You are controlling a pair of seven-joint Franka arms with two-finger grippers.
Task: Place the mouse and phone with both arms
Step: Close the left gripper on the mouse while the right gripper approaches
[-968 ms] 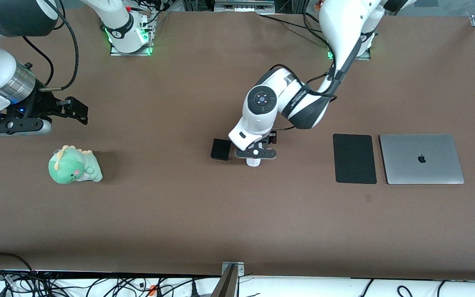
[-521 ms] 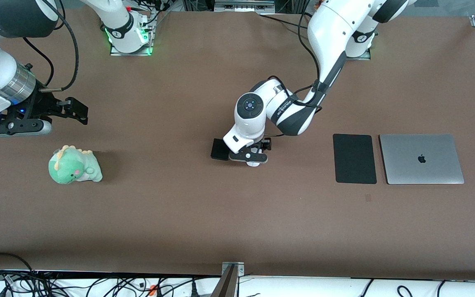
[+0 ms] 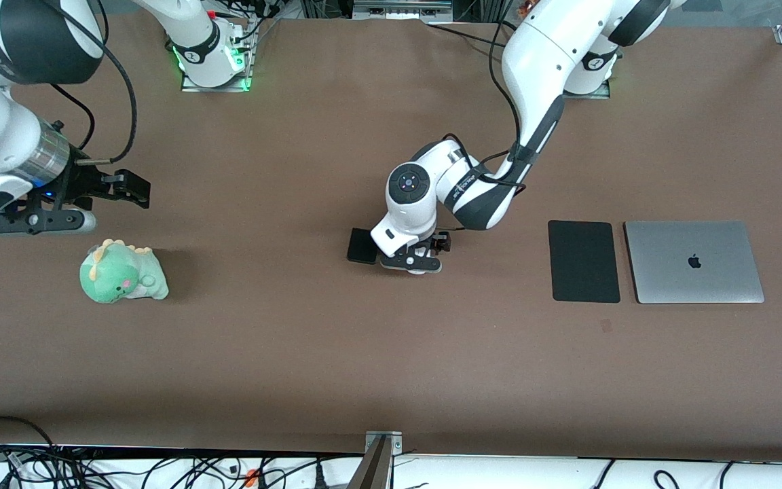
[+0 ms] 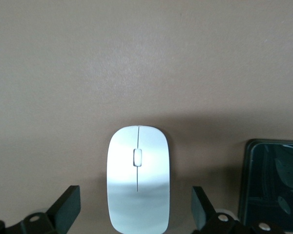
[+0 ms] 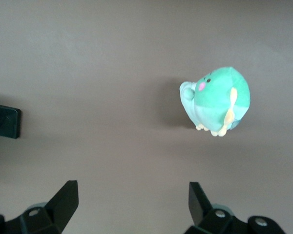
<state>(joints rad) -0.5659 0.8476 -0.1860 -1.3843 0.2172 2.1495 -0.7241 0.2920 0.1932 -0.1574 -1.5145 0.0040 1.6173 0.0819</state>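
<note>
The white mouse (image 4: 137,178) lies on the brown table, between the open fingers (image 4: 68,207) of my left gripper (image 4: 136,208), which do not touch it. In the front view my left gripper (image 3: 411,265) sits low over the mouse and hides almost all of it. The black phone (image 3: 362,245) lies flat right beside the mouse, toward the right arm's end, and shows in the left wrist view (image 4: 273,183). My right gripper (image 3: 38,221) is open and empty (image 5: 134,202), above bare table by a plush toy.
A green dinosaur plush (image 3: 123,273) lies near the right arm's end, also in the right wrist view (image 5: 217,100). A flat black mouse pad (image 3: 584,261) and a closed grey laptop (image 3: 694,261) lie side by side toward the left arm's end.
My left gripper has come down over the mouse, which now shows less in the front view. My right gripper has shifted slightly towards the plush.
</note>
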